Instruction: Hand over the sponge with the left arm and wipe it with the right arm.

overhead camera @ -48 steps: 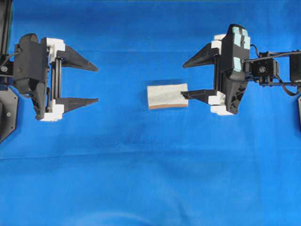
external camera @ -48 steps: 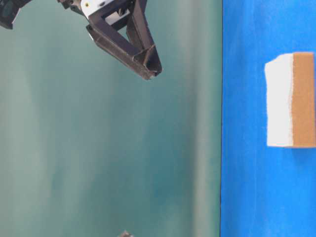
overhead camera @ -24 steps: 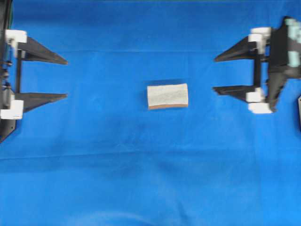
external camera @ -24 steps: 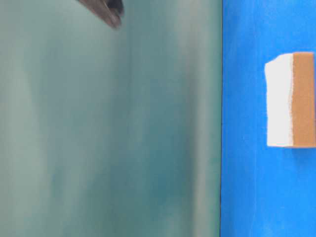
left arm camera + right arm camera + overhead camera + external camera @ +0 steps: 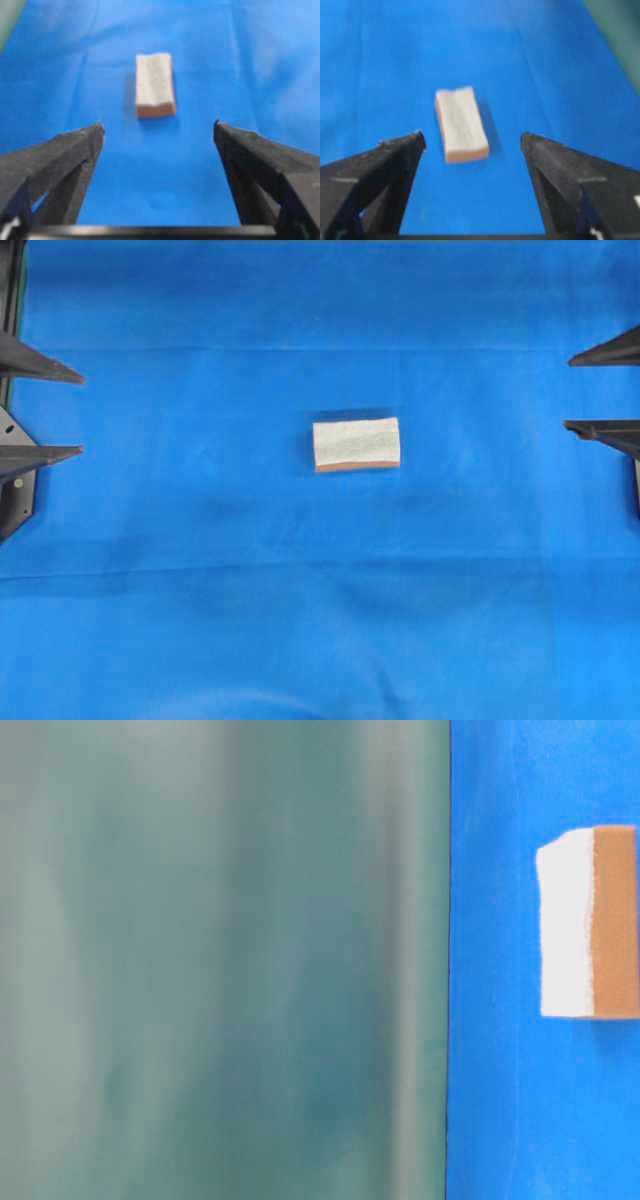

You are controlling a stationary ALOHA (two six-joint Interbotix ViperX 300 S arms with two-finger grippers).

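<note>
The sponge (image 5: 357,444) lies flat on the blue cloth in the middle of the table, pale scouring top up, with a thin orange-brown edge showing. It also shows in the table-level view (image 5: 590,920), the left wrist view (image 5: 155,85) and the right wrist view (image 5: 461,124). My left gripper (image 5: 82,412) is open and empty at the far left edge; only its fingertips show. My right gripper (image 5: 568,394) is open and empty at the far right edge. Both point at the sponge from well away. The jaws stand wide apart in both wrist views, left gripper (image 5: 159,127) and right gripper (image 5: 472,136).
The blue cloth (image 5: 320,620) covers the whole table and has shallow wrinkles. A black arm base (image 5: 15,500) sits at the left edge. The table-level view shows a grey-green wall (image 5: 220,960) beside the cloth.
Both grippers have drawn back outward to the edges of the overhead view, still open. The right finger that was at the sponge's end is now far from it. The sponge has not moved.
</note>
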